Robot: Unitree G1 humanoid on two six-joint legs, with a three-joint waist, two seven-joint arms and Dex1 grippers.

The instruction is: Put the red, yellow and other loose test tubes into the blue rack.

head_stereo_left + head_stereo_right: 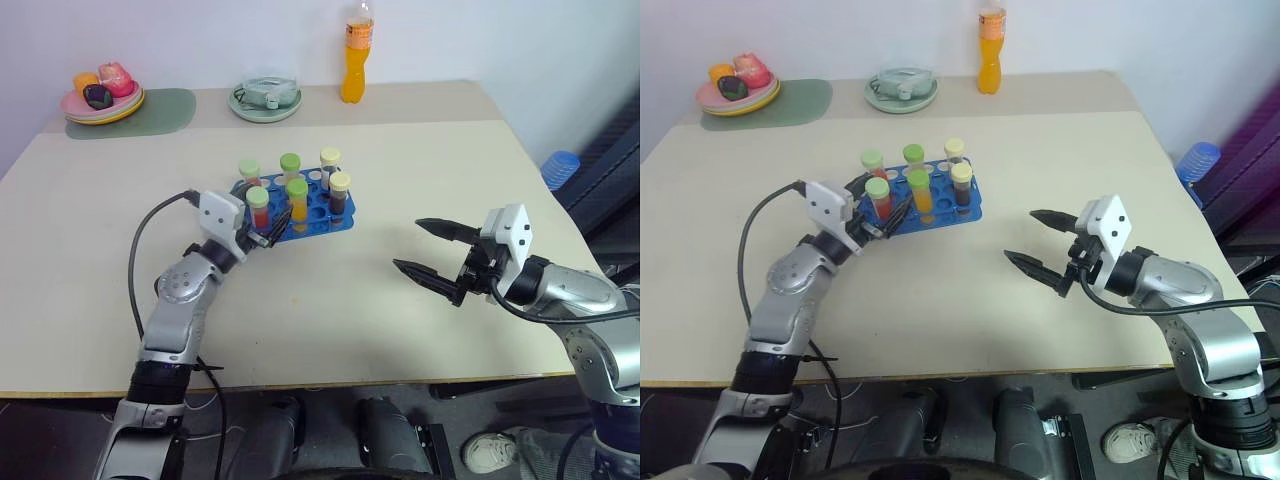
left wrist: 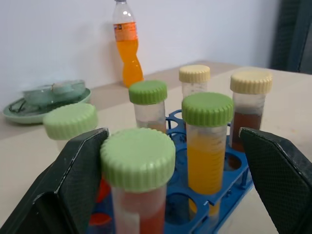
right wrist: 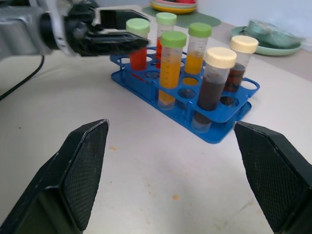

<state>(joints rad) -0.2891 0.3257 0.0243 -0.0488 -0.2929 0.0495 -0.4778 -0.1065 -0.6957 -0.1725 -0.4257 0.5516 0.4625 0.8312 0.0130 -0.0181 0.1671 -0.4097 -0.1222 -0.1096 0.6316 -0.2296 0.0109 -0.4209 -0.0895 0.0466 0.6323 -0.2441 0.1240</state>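
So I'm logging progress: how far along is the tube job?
Nearly done: six capped tubes stand in the blue rack. The left tool is open around the red tube, not gripping it. The right tool is open, holding nothing. No loose tubes show on the table.

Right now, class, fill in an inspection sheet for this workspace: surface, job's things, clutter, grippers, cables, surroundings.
Surface: beige table, bare in front.
Job's things: blue rack holds six capped test tubes upright; no loose tubes seen.
Clutter: orange drink bottle, green dish, plate of toy fruit on a green mat, all along the far edge.
Grippers: left gripper open around the nearest green-capped tube; right gripper open, empty, apart from the rack.
Cables: black cable looping from the left wrist.
Surroundings: white wall; a person's shoe under the table.
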